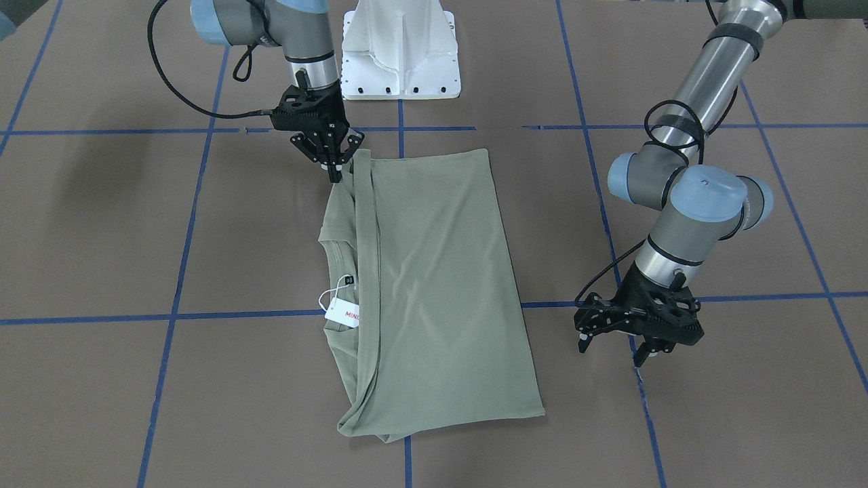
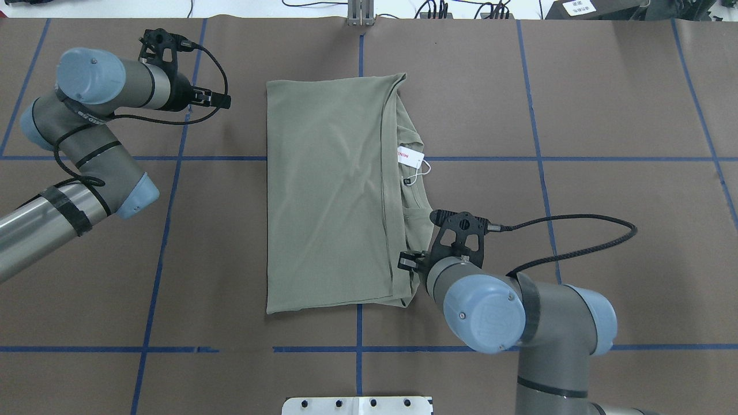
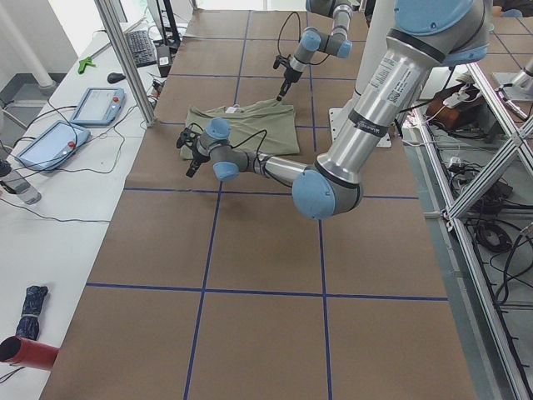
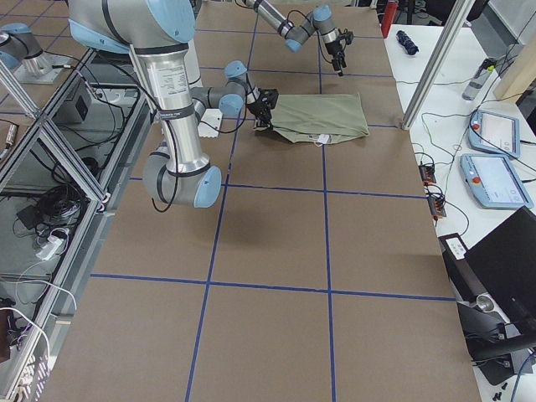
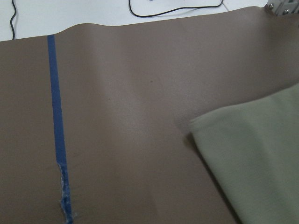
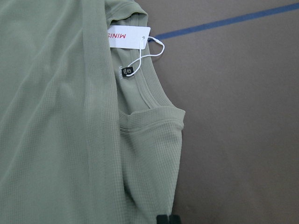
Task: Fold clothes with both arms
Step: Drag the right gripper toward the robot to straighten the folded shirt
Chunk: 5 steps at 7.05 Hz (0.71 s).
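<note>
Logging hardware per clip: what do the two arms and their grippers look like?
Both the left arm and right arm are silver tubes with grey joints and light-blue caps. Black braided cables run along them, strapped on with black bands. The left gripper and right gripper are black, skeletal two-finger units.

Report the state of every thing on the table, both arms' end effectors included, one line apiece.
shirt: folded over itself, lying flat on the table.
hang tag: tied at the collar, lying flat, partly covered by the folded layer.
right end effector: shut on the shirt's edge.
left end effector: open, over bare table, clear of the shirt.
</note>
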### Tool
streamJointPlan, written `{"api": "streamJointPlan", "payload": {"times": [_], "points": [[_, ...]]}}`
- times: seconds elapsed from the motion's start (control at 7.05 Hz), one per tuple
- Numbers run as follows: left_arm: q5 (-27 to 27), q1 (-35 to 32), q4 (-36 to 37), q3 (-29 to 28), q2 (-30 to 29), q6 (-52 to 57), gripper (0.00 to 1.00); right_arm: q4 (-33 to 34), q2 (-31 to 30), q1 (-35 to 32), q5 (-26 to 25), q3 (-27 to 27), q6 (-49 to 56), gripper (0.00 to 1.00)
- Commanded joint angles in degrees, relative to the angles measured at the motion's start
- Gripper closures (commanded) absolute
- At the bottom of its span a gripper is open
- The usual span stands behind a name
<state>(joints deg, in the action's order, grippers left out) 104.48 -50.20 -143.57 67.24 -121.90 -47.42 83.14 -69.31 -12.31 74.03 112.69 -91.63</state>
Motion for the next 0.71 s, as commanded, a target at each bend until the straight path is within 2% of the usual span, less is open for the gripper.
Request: {"api": "streamJointPlan", "payload": {"times": [0.0,0.14,0.28,0.43,0.57], "points": [[0.0,0.1,0.0,0.0,0.0,0.0,0.0,0.3,-6.2,5.0,-4.0,4.4,-1.9,1.0],[0.0,0.1,0.0,0.1,0.0,-0.1,0.0,0.3,-7.6,6.8,-5.9,5.7,-4.2,1.0],[0.0,0.1,0.0,0.1,0.0,-0.1,0.0,0.3,-7.5,7.1,-6.3,5.6,-5.0,0.37],[0.0,0.1,0.0,0.1,0.0,-0.1,0.0,0.3,-6.6,7.3,-6.0,5.5,-4.9,0.0],[0.0,0.1,0.0,0.3,0.0,-0.2,0.0,0.9,-5.5,6.7,-5.0,4.4,-3.4,0.0]]}}
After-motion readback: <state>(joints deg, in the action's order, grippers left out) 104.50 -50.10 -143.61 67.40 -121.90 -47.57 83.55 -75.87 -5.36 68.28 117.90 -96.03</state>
